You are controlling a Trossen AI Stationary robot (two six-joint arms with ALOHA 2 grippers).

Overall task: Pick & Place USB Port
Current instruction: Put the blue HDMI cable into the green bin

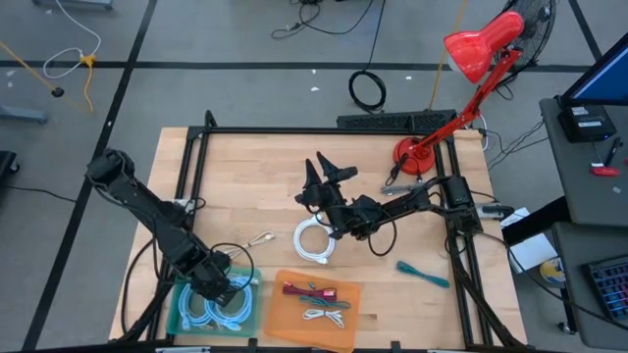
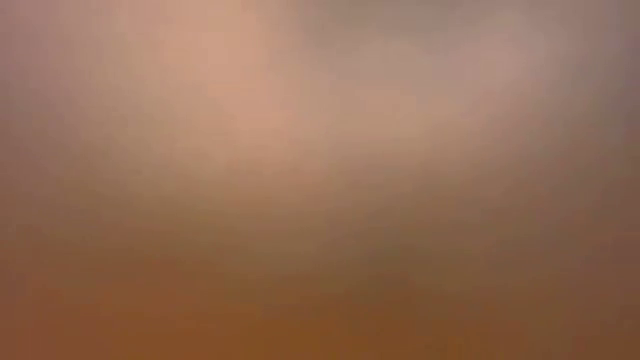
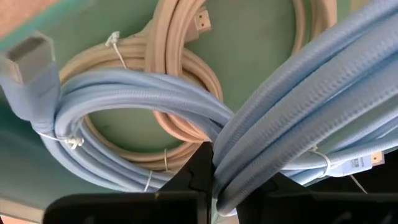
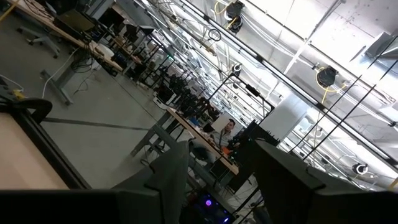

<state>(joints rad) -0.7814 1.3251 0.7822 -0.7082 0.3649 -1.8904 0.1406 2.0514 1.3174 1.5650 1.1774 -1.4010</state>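
Observation:
My left gripper [image 1: 232, 286] reaches down over the green tray [image 1: 179, 312] at the near left and is shut on a coiled light-blue USB cable [image 3: 298, 118]. Another light-blue coil [image 3: 124, 87] with a grey plug [image 3: 28, 59] and a beige coil [image 3: 180, 68] lie on the tray floor beneath. My right gripper [image 1: 329, 175] stands open above the table's middle, pointing upward, with nothing between its fingers [image 4: 168, 174]. A white coiled cable [image 1: 314, 241] lies flat on the wood just near of it. The low view shows only blur. My left gripper pinches several strands of the light-blue coil [image 3: 227, 186] between its two fingers. The fingers slant down from above and lie across the strands. The coil runs away from the fingers over the tray; whether it is lifted clear of the tray I cannot tell.
An orange tray [image 1: 343, 294] with a red piece [image 1: 309, 290] and a white cable [image 1: 327, 315] sits right of the green one. A small cable [image 1: 260, 238] and a teal tool [image 1: 423, 275] lie on the wood. A red lamp [image 1: 471, 54] stands at the far right.

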